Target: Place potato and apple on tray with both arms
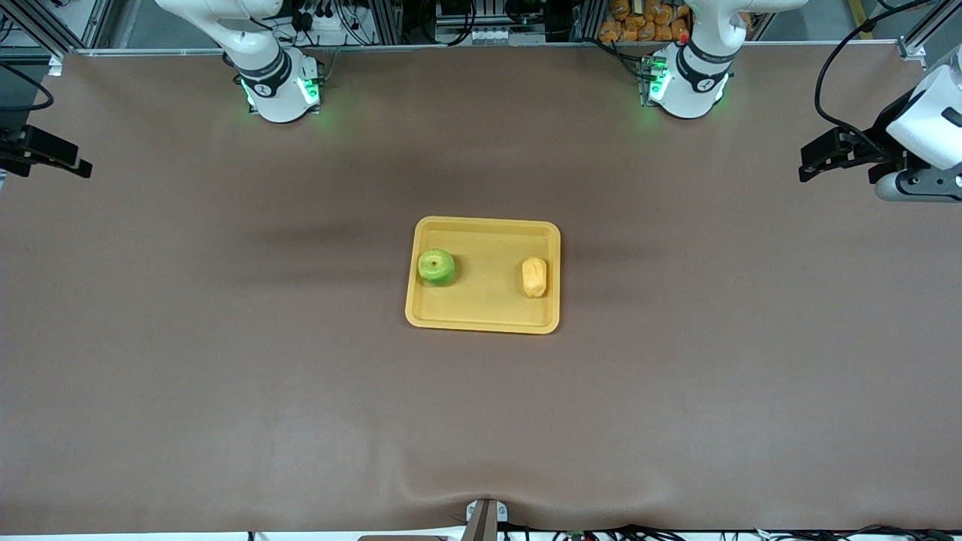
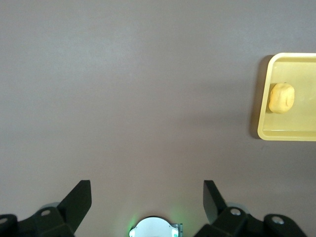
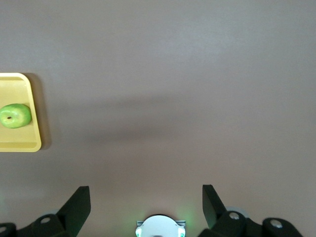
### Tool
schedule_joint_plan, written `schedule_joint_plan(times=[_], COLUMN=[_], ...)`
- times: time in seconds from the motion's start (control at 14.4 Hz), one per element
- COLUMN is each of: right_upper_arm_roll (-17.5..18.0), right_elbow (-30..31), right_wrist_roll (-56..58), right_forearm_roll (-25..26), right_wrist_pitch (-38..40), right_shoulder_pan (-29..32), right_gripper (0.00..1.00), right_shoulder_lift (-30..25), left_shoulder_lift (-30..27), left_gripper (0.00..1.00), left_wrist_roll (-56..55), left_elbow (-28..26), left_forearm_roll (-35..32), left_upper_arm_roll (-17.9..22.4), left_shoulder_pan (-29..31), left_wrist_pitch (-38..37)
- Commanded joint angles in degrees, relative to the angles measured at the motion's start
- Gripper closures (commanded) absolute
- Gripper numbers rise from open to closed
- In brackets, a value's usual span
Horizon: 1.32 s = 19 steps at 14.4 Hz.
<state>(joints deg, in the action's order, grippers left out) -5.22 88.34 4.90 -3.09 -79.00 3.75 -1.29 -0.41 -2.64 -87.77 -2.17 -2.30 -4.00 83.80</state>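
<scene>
Potato (image 1: 533, 276) and apple (image 1: 436, 267) both lay on the tray (image 1: 485, 319). Left pincer (image 1: 827, 156) and right pincer (image 1: 46, 156), apparently wide open and empty, hung over bare tabletop (image 1: 225, 391); best kept clear.

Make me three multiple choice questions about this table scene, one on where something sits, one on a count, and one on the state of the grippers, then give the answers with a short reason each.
1. Where is the apple?
A. on the bare table
B. in the tray, toward the right arm's end
C. in the left gripper

2. How many items lie in the tray?
A. one
B. two
C. three

3. How are the two grippers?
A. both open and empty
B. both shut on fruit
C. one open, one holding the potato

Answers:
1. B, the apple rests inside the tray's rim at the right arm's end.
2. B, only the apple and the potato lie there.
3. A, the left gripper and the right gripper show spread fingers over bare table, each at its own end.
</scene>
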Motion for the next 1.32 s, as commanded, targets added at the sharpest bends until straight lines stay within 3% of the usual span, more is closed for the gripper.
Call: schedule_joint_plan(times=[0.0,0.14,0.28,0.35,0.49,1.25], right_upper_arm_roll=[0.04,0.04,0.56,0.56,0.65,0.74], right_elbow=[-2.28,-3.43,-4.31,-4.31,-4.31,-5.11], right_wrist_roll=[0.9,0.55,0.46,0.46,0.28,0.28], right_forearm_roll=[1.59,2.2,7.37,7.66,7.57,4.32], right_wrist_pitch=[-1.58,-2.21,-1.86,-1.77,-1.25,-0.89], right_shoulder_pan=[-0.24,-0.24,-0.5,-0.76,-0.85,-1.64], right_gripper=[0.0,0.0,0.0,0.0,0.0,0.0], right_shoulder_lift=[0.4,0.41,0.5,0.5,0.5,0.5], left_shoulder_lift=[0.93,1.28,0.41,-0.38,-1.79,-2.14], left_gripper=[0.0,0.0,0.0,0.0,0.0,0.0], left_wrist_roll=[-1.22,-1.31,-1.92,-1.93,-1.84,-0.78], left_elbow=[0.84,0.58,-1.25,-2.57,-4.51,-3.81], left_forearm_roll=[-0.64,-0.81,-0.29,-0.2,-0.2,-0.29], left_upper_arm_roll=[0.01,-0.08,-0.25,-0.25,-0.34,-0.87], left_shoulder_pan=[-0.57,-0.83,-0.66,-0.57,-0.48,-0.57], left_wrist_pitch=[-0.57,0.75,3.46,5.05,7.17,4.53])
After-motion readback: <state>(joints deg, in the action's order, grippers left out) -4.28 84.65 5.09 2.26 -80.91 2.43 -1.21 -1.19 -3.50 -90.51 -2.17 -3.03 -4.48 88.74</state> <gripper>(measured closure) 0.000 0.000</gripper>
